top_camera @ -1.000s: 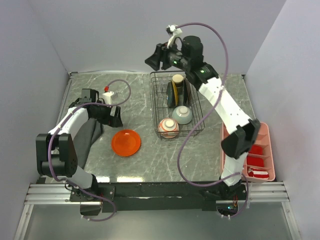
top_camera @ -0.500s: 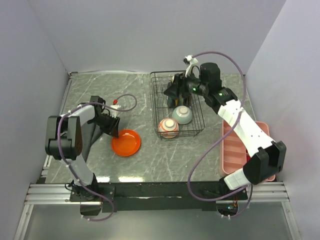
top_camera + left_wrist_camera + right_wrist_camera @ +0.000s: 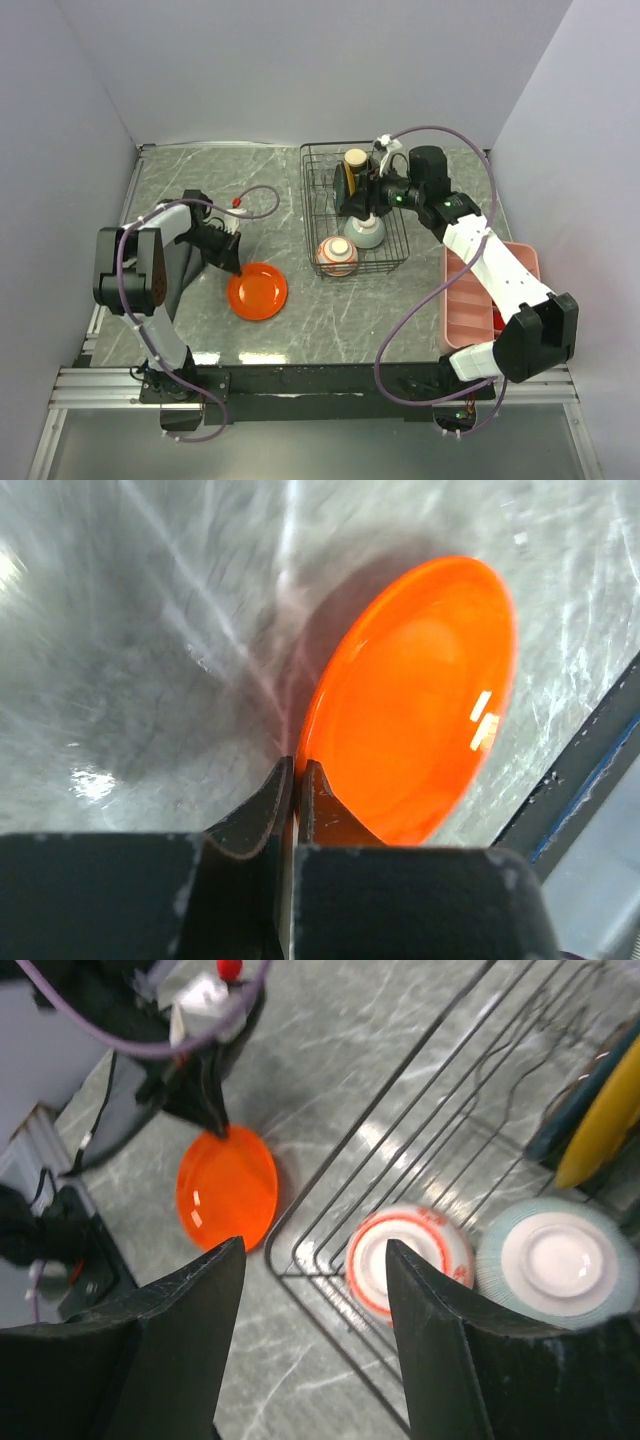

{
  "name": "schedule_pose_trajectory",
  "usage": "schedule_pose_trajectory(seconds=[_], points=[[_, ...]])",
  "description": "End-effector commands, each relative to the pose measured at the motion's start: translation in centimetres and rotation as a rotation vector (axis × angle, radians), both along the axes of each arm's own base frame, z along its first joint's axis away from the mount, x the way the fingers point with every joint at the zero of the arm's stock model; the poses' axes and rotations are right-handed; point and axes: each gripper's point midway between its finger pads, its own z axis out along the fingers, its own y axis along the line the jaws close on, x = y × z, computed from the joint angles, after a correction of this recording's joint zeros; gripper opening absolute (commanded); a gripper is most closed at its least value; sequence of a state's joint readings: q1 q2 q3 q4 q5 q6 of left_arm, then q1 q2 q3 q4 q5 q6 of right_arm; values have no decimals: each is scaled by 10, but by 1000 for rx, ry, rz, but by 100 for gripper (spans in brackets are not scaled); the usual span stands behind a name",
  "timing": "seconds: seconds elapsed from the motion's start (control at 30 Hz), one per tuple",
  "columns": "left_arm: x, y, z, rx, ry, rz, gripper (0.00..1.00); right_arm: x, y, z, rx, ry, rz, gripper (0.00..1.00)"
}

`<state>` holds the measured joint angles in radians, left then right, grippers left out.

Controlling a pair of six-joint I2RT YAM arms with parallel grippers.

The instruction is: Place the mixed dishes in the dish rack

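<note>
Fingers (image 3: pixel 255 815) of the left gripper (image 3: pixel 293 780) were pressed together on the far-left rim of the orange plate (image 3: pixel 410 700), with only a thin slit between them. This plate lay on the grey marble table (image 3: pixel 300 315), outside the dish rack (image 3: pixel 305 205) and to the left of it, with the black cloth (image 3: pixel 180 270) further left.

The right gripper (image 3: pixel 315 1250) hung above the rack with its fingers wide apart and nothing between them. Inside the rack, the reddish bowl with white base (image 3: pixel 408 1260) and the pale mint-green bowl (image 3: pixel 560 1260) sat upside down, just beside each other, in the near part. The small tan cup (image 3: pixel 355 158) was at the far end. A dark plate with a yellow face (image 3: pixel 600 1110) stood on its edge close to the cup. The pink tray (image 3: pixel 465 300) lay to the right of the rack.
</note>
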<state>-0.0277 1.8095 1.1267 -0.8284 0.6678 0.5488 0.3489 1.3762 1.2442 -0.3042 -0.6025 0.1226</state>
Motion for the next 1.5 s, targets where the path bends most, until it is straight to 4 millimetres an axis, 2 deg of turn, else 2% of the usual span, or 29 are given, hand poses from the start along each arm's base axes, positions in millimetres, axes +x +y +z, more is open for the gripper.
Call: schedule_pose_trajectory(seconds=[0.0, 0.1, 0.17, 0.23, 0.3, 0.4, 0.6, 0.73, 0.87, 1.03, 1.17, 1.37, 1.47], points=[[17, -13, 69, -108, -279, -139, 1, -22, 8, 10, 17, -42, 151, 64], [13, -25, 100, -211, -371, -201, 1, -30, 19, 11, 72, 6, 227, 58], [10, -31, 112, -258, -404, -220, 1, -31, 25, 10, 99, 37, 261, 55], [9, -40, 125, -331, -423, -226, 1, -29, 30, 9, 107, 65, 290, 55], [8, -45, 134, -376, -420, -215, 1, -36, 36, 5, 97, 95, 339, 56], [15, -50, 149, -418, -443, -195, 1, -39, 49, 7, 109, 107, 397, 59], [45, -54, 173, -431, -494, -103, 1, -38, 76, 19, 133, 82, 432, 66], [56, -58, 182, -437, -530, -91, 1, -41, 97, 19, 109, 60, 429, 67], [55, -62, 187, -460, -530, -91, 1, -40, 104, 7, 36, 50, 393, 67], [48, -71, 197, -504, -527, -117, 1, -19, 102, -9, -42, 32, 255, 67], [42, -77, 201, -514, -532, -143, 1, 1, 99, -13, -83, 8, 171, 65], [37, -83, 203, -529, -528, -157, 1, 13, 100, -21, -111, 7, 137, 61], [37, -85, 202, -532, -525, -157, 1, 14, 101, -26, -113, 22, 138, 51]])
